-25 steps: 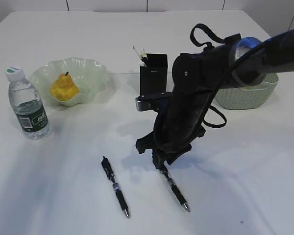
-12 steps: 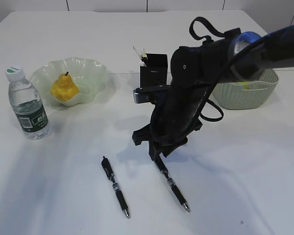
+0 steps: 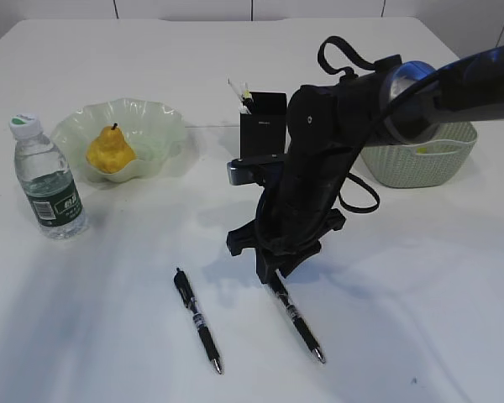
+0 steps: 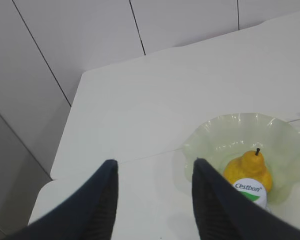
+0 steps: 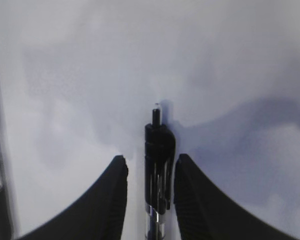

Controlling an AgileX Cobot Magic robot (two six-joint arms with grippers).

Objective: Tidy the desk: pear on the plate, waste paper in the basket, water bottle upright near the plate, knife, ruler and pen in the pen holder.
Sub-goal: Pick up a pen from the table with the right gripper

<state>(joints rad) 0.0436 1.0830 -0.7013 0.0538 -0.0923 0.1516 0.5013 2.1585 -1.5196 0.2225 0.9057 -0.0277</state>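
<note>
Here, the scene runs from biggest thing to smallest:

- The desk (image 3: 420,277) is a plain white tabletop, directly under the right gripper (image 5: 150,175), which points down at it.
- The basket (image 3: 420,164) sits behind the right gripper and off to its right, well apart.
- The plate (image 3: 155,126), with the pear (image 3: 109,151) on it, lies far to the right gripper's left; the left gripper (image 4: 152,195) points toward this area from a distance, half open and empty.
- The water bottle (image 3: 46,180) stands upright just beside the plate.
- The pen holder (image 3: 265,126) stands behind the right gripper, already holding some items.
- One pen (image 5: 159,165) lies between the right gripper's fingers, which sit partly open on either side; whether they touch it is unclear. A second pen (image 3: 197,319) lies near, to the gripper's left.
- Risk, as a judgement: the fingers straddle the pen's very end, so closing there could pivot or flick it away.
</note>
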